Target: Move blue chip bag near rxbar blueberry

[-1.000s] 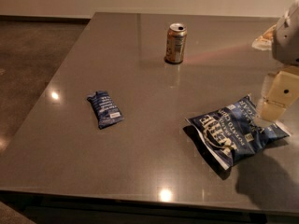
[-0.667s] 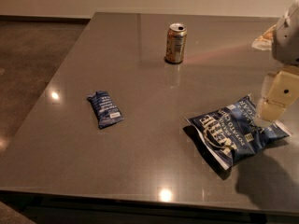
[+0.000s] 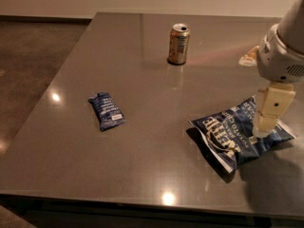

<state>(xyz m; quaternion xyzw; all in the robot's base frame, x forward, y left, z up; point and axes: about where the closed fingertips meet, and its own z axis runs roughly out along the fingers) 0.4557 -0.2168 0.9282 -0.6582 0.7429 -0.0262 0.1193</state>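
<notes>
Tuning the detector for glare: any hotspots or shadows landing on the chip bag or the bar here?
Camera view: two small lamp hotspots on the table, one left of the rxbar blueberry and one near the front edge, neither on an object. The blue chip bag casts a dark shadow along its lower-left edge. The gripper is at the bag's right end, and the tabletop below it is in shadow.

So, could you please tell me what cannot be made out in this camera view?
Camera view:
- Pincer, low over the right end of the blue chip bag: contact unclear; it hides that end.
- Arm: cut off by the right edge.
- Pale object behind the arm: partly hidden, unidentifiable.
- rxbar blueberry: text too small.
</notes>
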